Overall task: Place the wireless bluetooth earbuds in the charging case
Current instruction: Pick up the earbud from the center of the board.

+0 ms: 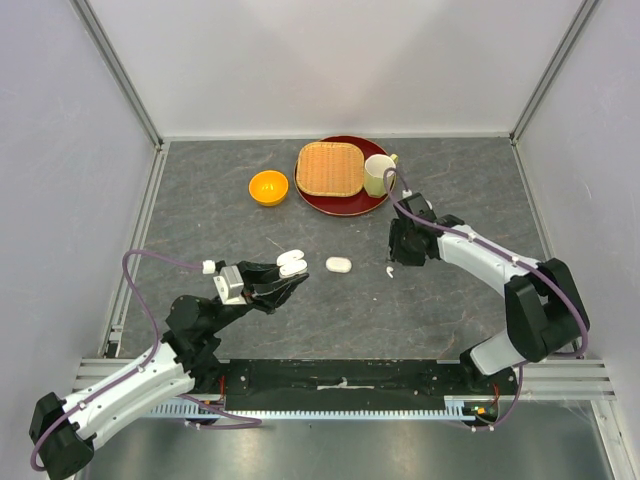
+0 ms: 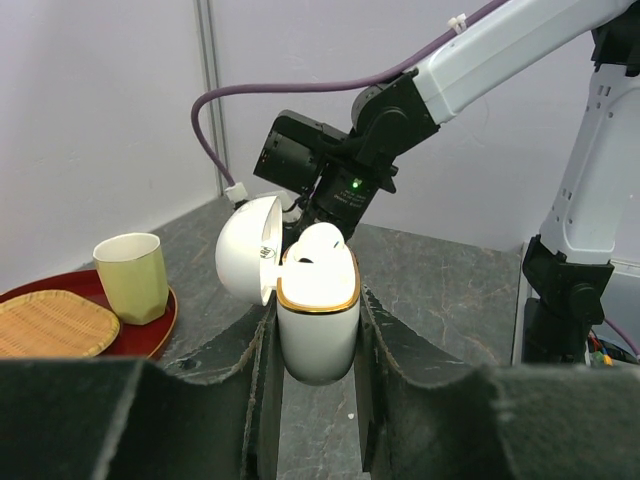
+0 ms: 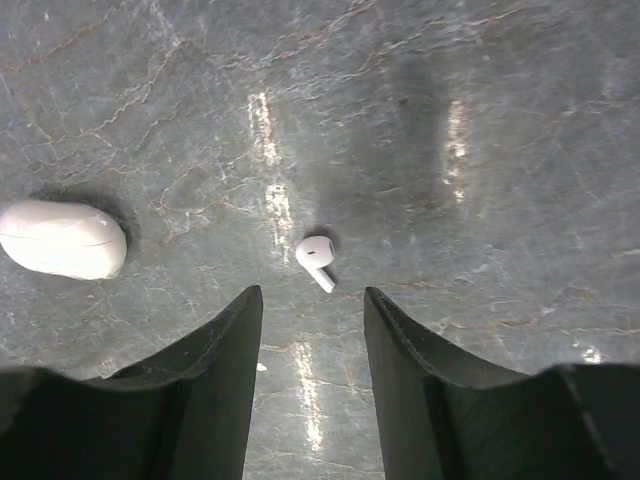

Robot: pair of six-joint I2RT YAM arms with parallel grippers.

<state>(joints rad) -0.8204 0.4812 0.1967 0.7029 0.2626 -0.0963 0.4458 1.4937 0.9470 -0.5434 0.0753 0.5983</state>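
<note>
My left gripper is shut on an open white charging case and holds it above the table. In the left wrist view the case has a gold rim, its lid is swung open to the left, and one white earbud sits in its top. My right gripper is open and points down, with nothing in it. A loose white earbud lies on the table just beyond its fingertips, and shows in the top view. No other earbuds show.
A second white case, closed, lies on the table between the two grippers; it also shows in the right wrist view. An orange bowl stands at the back. A red plate holds a wicker tray and a pale cup.
</note>
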